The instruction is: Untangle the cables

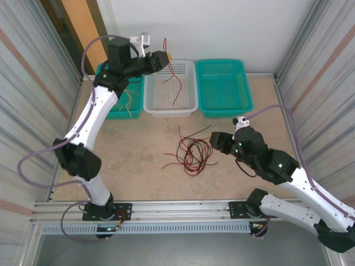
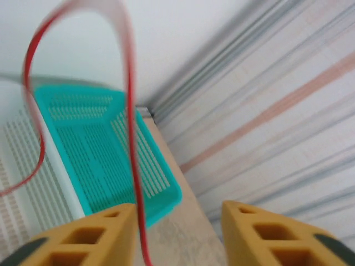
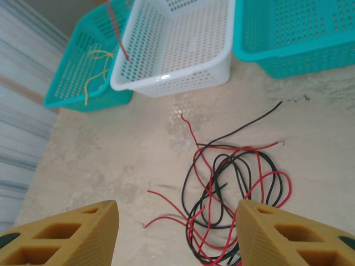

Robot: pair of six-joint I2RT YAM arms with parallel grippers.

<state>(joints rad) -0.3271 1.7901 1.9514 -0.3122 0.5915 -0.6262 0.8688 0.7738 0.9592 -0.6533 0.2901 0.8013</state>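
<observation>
A tangle of red and black cables [image 1: 191, 153] lies on the table in front of the baskets, and the right wrist view looks down on it [image 3: 233, 183]. My right gripper [image 1: 215, 141] hovers at its right side, open [image 3: 177, 213], with nothing between the fingers. My left gripper [image 1: 168, 57] is raised over the white basket [image 1: 169, 108]. Its jaws stand open [image 2: 177, 213], and a single red cable [image 2: 132, 111] runs blurred past the inner face of the left finger [image 2: 105, 227]. That red cable [image 1: 176, 83] dangles into the white basket. Yellowish cables [image 1: 130, 100] lie in the left teal basket [image 1: 119, 113].
Three baskets stand in a row at the back: teal, white, and a second teal basket [image 1: 224, 111] on the right. Corrugated walls close in both sides. A metal rail runs along the near edge by the arm bases.
</observation>
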